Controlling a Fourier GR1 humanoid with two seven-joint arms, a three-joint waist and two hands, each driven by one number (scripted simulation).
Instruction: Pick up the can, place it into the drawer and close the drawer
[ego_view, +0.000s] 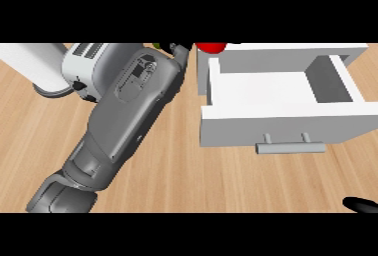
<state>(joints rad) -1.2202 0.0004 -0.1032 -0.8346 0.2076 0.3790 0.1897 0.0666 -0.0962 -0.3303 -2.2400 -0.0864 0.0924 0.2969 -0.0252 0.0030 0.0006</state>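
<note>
Head view looks steeply down at a wooden counter; the left forearm crosses it on a slant from the lower left up toward the top middle; the left hand shows only as a small dark part at the forearm's far end, right at the upper edge, and whether its fingers are spread or curled cannot be told. Touching or just beside that hand, on its right, a red rounded thing peeks in at the upper edge, with a speck of yellow-green on the hand's other side; whether this is the can cannot be told, since most of it is cut off. Just right of the hand stands the white drawer, pulled out and open upward, its inside bare and its grey handle facing the lower edge. Left of the forearm, partly under it, sits a white appliance with vent slots, and a white cylinder beside that. Well apart at the lower right corner, a black fingertip of the right hand pokes in; its pose cannot be told.
</note>
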